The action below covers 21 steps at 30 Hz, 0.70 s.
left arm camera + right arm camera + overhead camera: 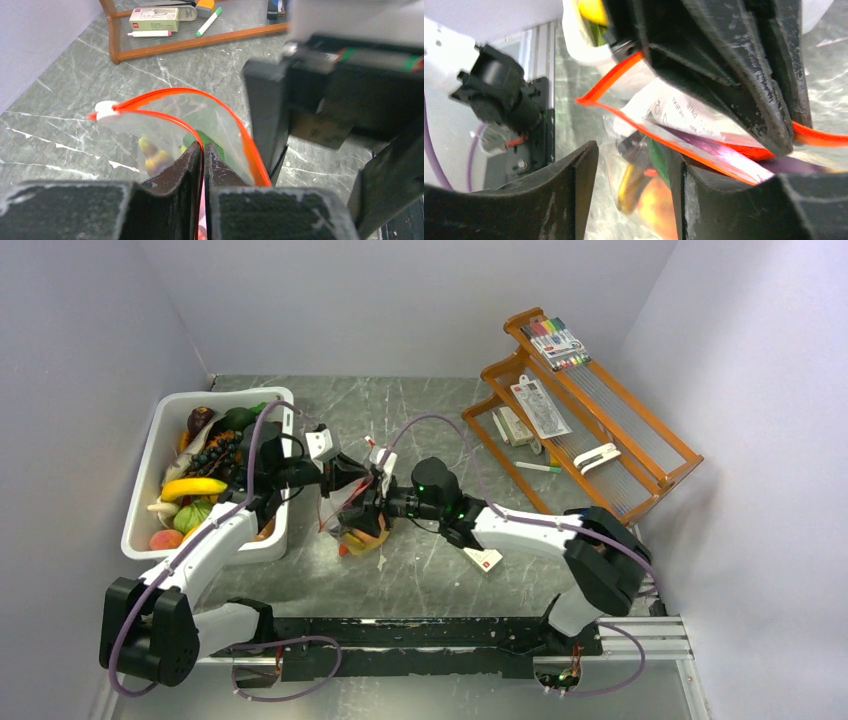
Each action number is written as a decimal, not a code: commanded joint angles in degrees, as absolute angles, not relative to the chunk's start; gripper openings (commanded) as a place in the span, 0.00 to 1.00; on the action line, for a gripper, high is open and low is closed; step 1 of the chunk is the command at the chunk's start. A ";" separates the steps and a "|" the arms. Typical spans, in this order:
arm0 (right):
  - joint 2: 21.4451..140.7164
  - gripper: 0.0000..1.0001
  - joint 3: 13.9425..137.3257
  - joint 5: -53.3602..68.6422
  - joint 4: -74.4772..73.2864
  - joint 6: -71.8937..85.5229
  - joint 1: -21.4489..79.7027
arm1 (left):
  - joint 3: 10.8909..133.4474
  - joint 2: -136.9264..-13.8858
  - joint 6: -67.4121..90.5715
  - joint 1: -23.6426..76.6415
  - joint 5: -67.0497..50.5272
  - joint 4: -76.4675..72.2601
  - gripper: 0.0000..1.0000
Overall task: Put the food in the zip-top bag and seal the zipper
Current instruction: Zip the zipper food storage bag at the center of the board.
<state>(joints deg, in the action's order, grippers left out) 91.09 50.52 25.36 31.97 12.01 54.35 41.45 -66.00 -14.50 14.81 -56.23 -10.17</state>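
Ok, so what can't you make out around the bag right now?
Left wrist: lower zip-top bag hidden behind the left end effector, shut on the zipper.
Right wrist: food inside blurred, unidentifiable; right end effector cut off by the bottom edge.
Top view: bag largely covered by both end effectors.

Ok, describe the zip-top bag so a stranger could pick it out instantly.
Find the white tub on the left. Just right of it, where both arms meet, is the zip-top bag: clear plastic with toy food inside, and the only thing with a red-orange zipper along its mouth.
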 commanded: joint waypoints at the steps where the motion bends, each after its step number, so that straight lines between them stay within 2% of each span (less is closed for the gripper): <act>1: 82.69 0.56 51.17 29.25 15.26 -7.83 52.56 | 41.92 -66.71 -15.06 13.39 -61.60 -13.73 0.07; 3: 79.84 0.58 53.35 33.68 9.60 -10.35 49.42 | 41.84 -66.79 -15.61 13.36 -60.49 -13.54 0.07; 8: 75.66 0.59 56.71 36.53 6.73 -12.99 41.45 | 43.95 -67.91 -19.56 12.98 -60.73 -9.63 0.07; 13: 79.00 0.64 64.88 39.44 -1.74 -21.08 33.89 | 46.78 -69.88 -20.91 12.88 -60.41 -9.78 0.07; 21: 85.85 0.68 68.48 56.08 -2.72 -29.89 23.93 | 48.30 -72.93 -18.68 12.82 -61.39 -16.01 0.07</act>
